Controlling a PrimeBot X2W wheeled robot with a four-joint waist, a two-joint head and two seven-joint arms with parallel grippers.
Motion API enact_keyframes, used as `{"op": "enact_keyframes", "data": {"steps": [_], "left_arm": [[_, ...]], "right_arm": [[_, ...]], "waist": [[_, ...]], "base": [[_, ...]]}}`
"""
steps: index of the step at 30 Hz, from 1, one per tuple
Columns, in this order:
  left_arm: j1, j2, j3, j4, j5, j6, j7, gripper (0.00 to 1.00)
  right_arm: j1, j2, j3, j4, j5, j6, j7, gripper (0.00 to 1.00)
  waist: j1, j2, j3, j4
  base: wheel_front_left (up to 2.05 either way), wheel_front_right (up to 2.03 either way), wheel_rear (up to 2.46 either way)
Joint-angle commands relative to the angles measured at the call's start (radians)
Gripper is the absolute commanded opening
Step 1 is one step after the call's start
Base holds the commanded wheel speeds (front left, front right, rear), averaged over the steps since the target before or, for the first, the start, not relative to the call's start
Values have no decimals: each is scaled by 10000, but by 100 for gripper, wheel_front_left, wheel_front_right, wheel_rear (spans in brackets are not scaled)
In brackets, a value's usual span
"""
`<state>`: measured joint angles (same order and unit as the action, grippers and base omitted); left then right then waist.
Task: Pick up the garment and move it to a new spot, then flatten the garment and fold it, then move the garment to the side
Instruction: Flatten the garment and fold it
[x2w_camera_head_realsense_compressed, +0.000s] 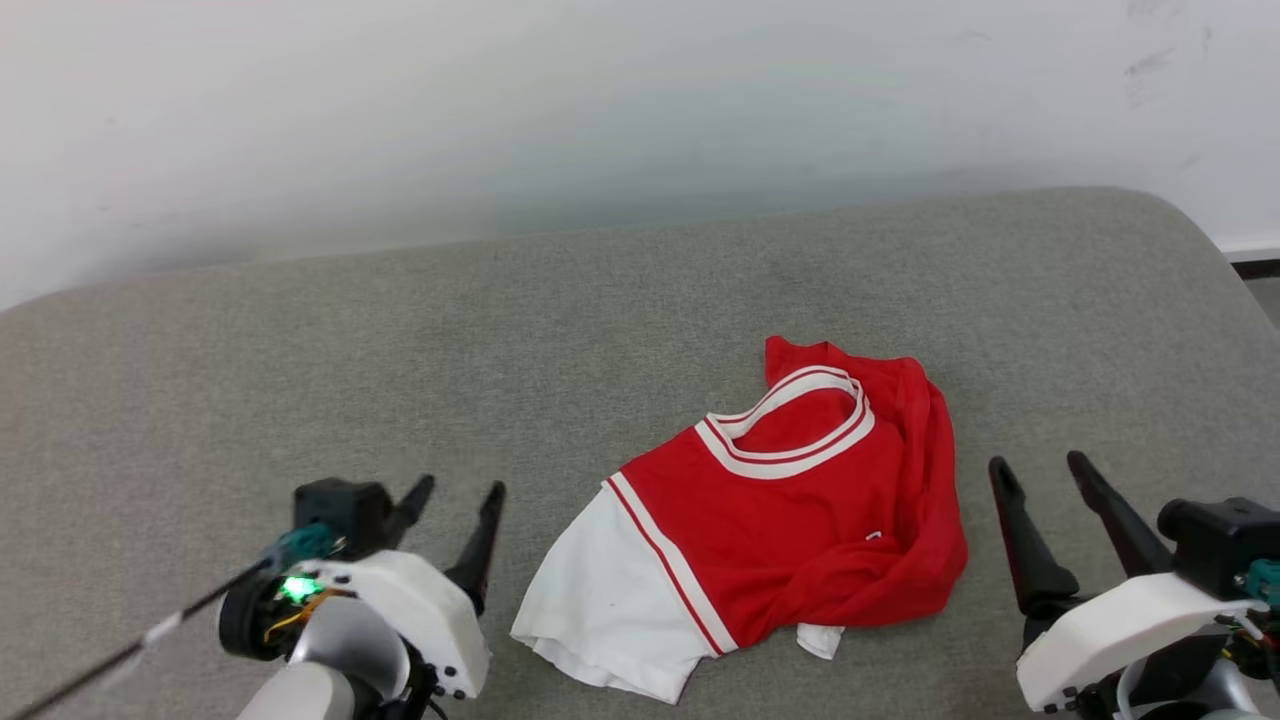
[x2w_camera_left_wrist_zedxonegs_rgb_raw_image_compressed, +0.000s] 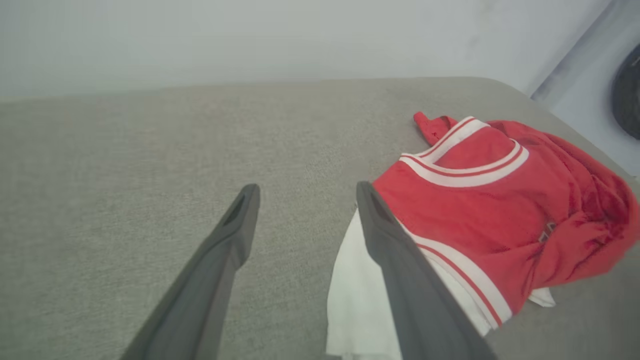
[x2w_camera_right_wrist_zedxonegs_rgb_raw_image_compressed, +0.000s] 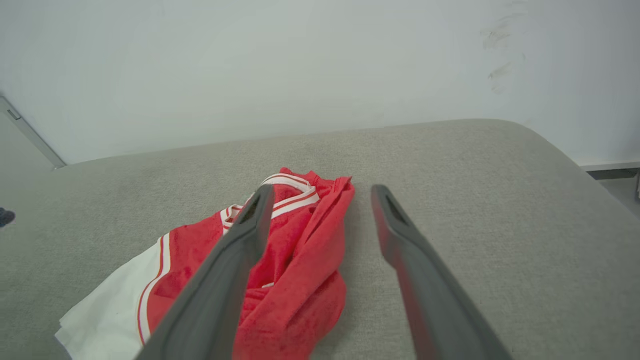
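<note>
**While untouched, garment (x2w_camera_head_realsense_compressed: 790, 500) lies bunched**

Head view: between left gripper (x2w_camera_head_realsense_compressed: 460, 487) and right gripper (x2w_camera_head_realsense_compressed: 1036, 462), both wide, empty. Left wrist view: right of jaws. Right wrist view: left of them. Risk: single-layer pinch tightens folds.

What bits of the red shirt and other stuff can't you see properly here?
- garment: head view, its own crumpled folds hide the underside.
- white sleeve: left wrist view, partly behind a finger of the left gripper.
- collar: right wrist view, partly behind a finger of the right gripper.
- dark round thing: left wrist view, cut off by the right edge; unidentifiable.
</note>
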<state>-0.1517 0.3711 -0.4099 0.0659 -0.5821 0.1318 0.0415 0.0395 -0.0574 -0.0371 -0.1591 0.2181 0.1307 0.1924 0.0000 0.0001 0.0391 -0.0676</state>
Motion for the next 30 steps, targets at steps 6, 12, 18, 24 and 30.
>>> {"op": "enact_keyframes", "data": {"steps": [6,12,18,24,30], "left_arm": [[-494,300,-832,59,-634,-433,2764,100],[-621,480,-1406,237,-1048,-418,4769,100],[-726,551,-1898,598,-1120,-527,5879,100],[-836,396,-2036,779,-1270,-681,6090,0],[-1072,669,-1385,473,-1033,-420,5032,0]], "right_arm": [[124,58,355,-116,169,-1,98,100],[-16,78,496,48,333,-1,86,100],[-230,81,497,191,503,0,-12,100],[-328,84,459,366,726,-1,-175,100],[-271,83,159,490,832,0,-259,100]], "waist": [[0,-1,307,-235],[0,-1,768,-329],[0,-1,1085,-413],[0,-1,1170,-507],[0,-1,1047,-393]], "base": [[0,0,0],[0,0,0],[0,0,0],[0,0,0],[0,0,0]]}}
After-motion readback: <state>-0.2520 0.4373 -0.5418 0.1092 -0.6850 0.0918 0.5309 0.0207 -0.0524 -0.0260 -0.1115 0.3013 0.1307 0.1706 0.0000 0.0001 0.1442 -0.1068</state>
